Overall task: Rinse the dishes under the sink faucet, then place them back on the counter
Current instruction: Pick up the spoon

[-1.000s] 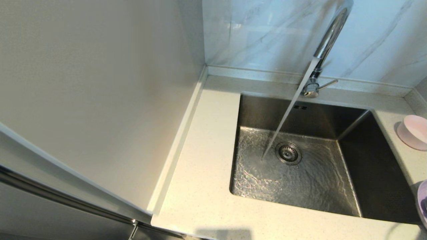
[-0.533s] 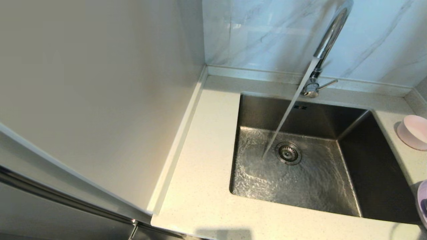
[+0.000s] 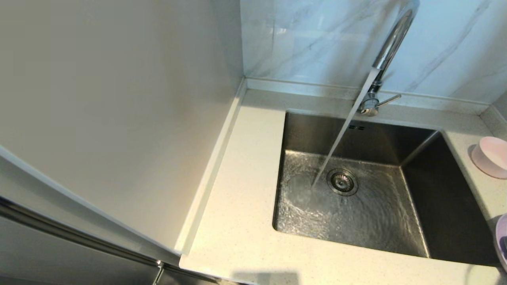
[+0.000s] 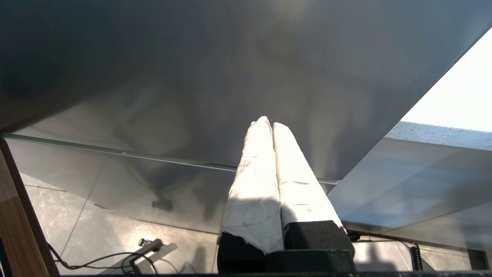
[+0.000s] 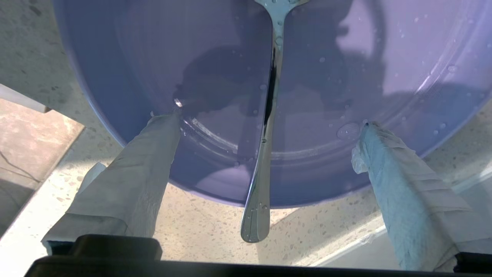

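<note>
Steel spoon (image 5: 265, 127) may slip on the wet plate (image 5: 215, 57) between the open right gripper (image 5: 265, 127); left gripper (image 4: 268, 124) closed, parked

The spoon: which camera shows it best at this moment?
The right wrist view: the spoon lies across the lavender plate-bowl, handle overhanging the rim, between the open right gripper's fingers. The head view shows only that bowl's edge; the left wrist view shows no spoon.
</note>
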Controlling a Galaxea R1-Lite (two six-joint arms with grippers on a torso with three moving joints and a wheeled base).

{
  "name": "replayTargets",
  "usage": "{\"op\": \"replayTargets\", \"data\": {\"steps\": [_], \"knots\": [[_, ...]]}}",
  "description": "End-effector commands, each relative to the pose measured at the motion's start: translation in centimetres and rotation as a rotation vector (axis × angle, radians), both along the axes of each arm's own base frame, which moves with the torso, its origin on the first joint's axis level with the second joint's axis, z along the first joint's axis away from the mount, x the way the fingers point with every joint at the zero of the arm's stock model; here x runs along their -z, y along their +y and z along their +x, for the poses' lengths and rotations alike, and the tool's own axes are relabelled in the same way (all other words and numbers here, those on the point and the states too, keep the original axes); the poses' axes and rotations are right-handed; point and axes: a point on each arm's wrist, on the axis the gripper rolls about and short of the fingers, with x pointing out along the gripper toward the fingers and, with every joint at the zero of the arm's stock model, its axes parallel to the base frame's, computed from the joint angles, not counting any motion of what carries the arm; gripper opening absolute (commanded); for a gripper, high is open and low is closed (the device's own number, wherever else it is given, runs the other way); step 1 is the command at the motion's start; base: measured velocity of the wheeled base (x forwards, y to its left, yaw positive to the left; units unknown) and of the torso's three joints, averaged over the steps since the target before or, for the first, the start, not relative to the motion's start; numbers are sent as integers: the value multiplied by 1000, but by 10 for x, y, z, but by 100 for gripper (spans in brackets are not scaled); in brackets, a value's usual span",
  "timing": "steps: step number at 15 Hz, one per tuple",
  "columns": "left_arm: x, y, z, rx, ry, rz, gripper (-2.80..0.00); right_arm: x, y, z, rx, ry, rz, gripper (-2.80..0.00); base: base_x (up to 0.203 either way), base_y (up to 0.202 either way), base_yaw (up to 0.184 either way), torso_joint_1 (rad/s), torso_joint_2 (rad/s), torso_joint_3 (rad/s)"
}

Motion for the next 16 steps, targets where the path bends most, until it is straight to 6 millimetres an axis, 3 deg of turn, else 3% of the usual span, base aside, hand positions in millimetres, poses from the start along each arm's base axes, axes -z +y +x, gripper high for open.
{"op": "replayTargets", "data": {"steps": [1, 16], "knots": [[0, 0, 0, 0, 0, 0, -280, 1, 0, 2, -15, 2, 4, 0, 0, 0, 0, 0, 0, 0], [0, 0, 0, 1, 0, 0, -280, -10, -20, 19, -26, 22, 43, 0, 0, 0, 0, 0, 0, 0]]}}
